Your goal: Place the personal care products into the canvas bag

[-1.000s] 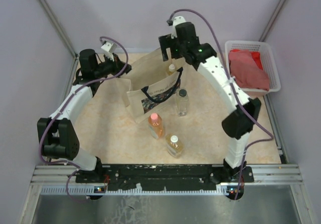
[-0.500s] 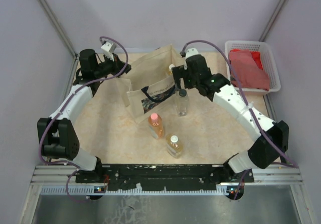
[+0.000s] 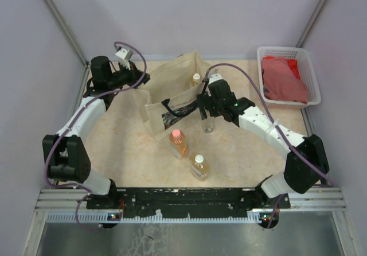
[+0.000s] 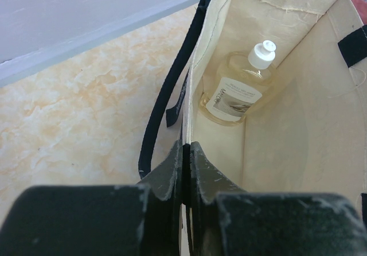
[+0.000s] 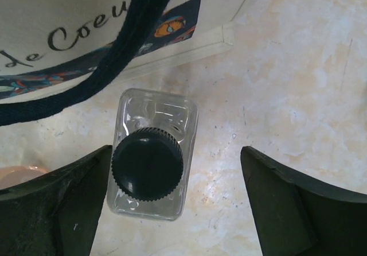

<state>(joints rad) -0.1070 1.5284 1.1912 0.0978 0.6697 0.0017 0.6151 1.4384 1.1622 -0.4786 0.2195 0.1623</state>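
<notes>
The canvas bag stands open at the back middle of the table. My left gripper is shut on its rim and holds the mouth open. A white-capped amber bottle lies inside the bag and also shows in the top view. My right gripper is open, just above the colourless dark-capped bottle, which stands upright between the jaws, close to the left finger. The pink-capped bottle and another white-capped amber bottle stand in front of the bag.
A white plastic basket with red cloth sits at the back right. The bag's navy handle hangs just beyond the colourless bottle. Grey walls close in the table on three sides.
My right arm has moved from above the bag's mouth down and forward, to over the colourless bottle. The white-capped bottle stays in the bag. The left arm has not moved.
</notes>
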